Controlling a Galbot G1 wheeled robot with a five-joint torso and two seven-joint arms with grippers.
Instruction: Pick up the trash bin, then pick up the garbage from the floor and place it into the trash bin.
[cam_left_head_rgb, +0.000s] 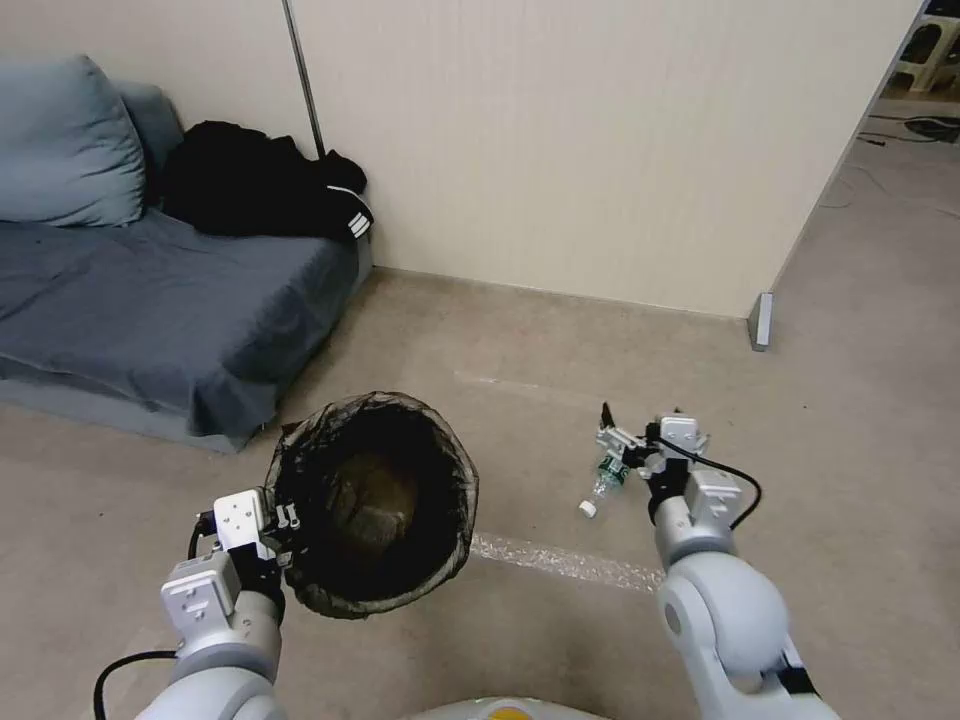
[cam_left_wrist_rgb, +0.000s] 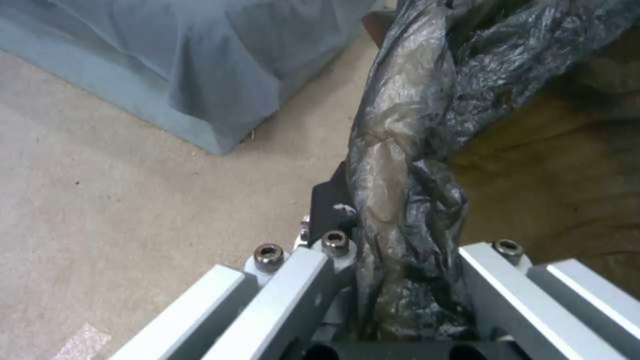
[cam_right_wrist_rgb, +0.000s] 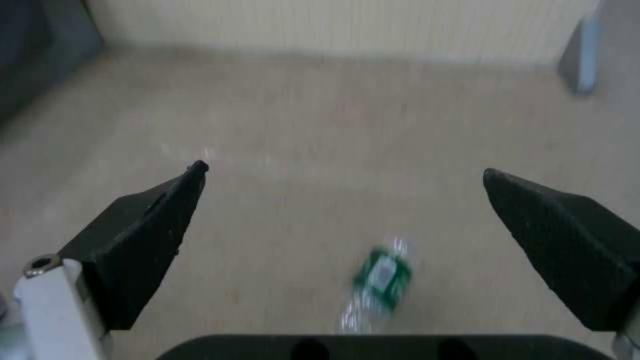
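The left gripper (cam_left_head_rgb: 285, 535) is clenched on the bag-lined rim of the bin (cam_left_head_rgb: 375, 500), holding it clear of the floor (cam_left_head_rgb: 520, 340), mouth tilted toward the camera, near the sofa (cam_left_head_rgb: 150, 300). The right gripper (cam_left_head_rgb: 640, 430) hangs well above the floor, fingers (cam_right_wrist_rgb: 143, 235) spread wide and grasping nothing, directly above a small clear bottle (cam_left_head_rgb: 604, 482) with a green label lying flat.
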